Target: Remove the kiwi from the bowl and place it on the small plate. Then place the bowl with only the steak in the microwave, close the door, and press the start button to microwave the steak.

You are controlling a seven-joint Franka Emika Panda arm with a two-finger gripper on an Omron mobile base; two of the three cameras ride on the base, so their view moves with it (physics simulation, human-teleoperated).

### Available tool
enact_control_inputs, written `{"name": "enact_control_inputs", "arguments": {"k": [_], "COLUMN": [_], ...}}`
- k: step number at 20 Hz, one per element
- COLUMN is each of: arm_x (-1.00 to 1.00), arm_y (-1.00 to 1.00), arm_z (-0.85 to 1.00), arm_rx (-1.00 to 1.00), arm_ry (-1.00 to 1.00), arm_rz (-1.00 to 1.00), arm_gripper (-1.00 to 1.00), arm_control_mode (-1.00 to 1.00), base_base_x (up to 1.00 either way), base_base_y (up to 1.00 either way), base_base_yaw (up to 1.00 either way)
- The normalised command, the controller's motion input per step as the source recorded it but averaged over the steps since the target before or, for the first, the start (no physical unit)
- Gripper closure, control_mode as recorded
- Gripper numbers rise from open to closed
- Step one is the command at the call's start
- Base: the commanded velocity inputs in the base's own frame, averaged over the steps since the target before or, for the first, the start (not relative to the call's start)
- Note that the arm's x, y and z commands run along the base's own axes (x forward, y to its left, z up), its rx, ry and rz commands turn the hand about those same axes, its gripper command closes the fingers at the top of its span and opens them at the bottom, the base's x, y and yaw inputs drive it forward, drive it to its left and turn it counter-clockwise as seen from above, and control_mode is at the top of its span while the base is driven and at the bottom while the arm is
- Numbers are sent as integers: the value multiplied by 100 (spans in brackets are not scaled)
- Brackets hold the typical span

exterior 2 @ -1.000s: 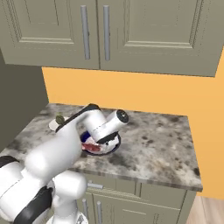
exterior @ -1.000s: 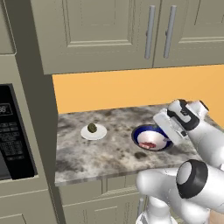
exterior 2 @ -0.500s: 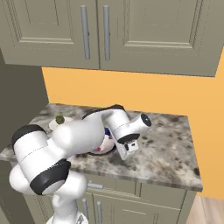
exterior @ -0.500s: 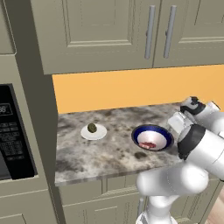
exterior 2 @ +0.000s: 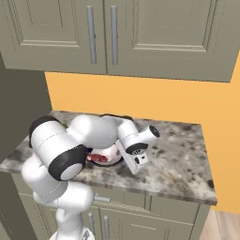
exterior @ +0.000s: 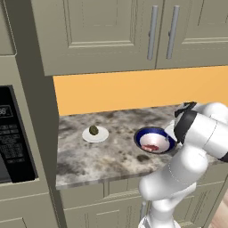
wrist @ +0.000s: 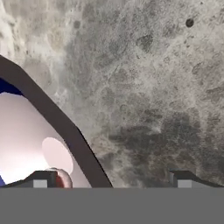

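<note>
The kiwi [exterior: 93, 130] lies on the small plate [exterior: 100, 136] at the left of the counter. To its right stands the blue-rimmed bowl [exterior: 153, 135] with the steak [exterior: 150, 147] inside; from the right base view the steak [exterior 2: 96, 157] peeks out beside my arm. In the hand view my gripper [wrist: 111, 180] is open and straddles the bowl's dark rim [wrist: 57, 118]: one fingertip [wrist: 41, 179] is over the white inside, the other over the stone counter. The hand sits low at the bowl's right side.
The black microwave [exterior: 11, 142] with its keypad is set in the cabinetry at the far left. Beige wall cabinets [exterior: 133, 31] hang above the granite counter [exterior: 107, 156]. My bent arm [exterior 2: 75, 140] covers part of the bowl from the right.
My hand has swung from above the bowl to its right side and dropped to the rim. The kiwi, plate and bowl have stayed put.
</note>
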Motion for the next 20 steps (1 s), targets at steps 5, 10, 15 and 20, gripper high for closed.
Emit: {"name": "enact_control_inputs", "arguments": {"k": [5,10,15,20], "arm_x": [0,0,-12,-22], "arm_y": [36,34,0,-5], "arm_z": [-16,0,4,62], "arm_rx": [-3,0,1,7], "arm_ry": [0,0,-1,-12], "arm_rz": [0,-1,-1,-4], "arm_gripper": [-100,100,100,100], "arm_control_mode": [-100,-100,-100,-100], "base_base_x": [0,0,0,0], "base_base_y": [0,0,0,0], "base_base_yaw": [0,0,0,0]}}
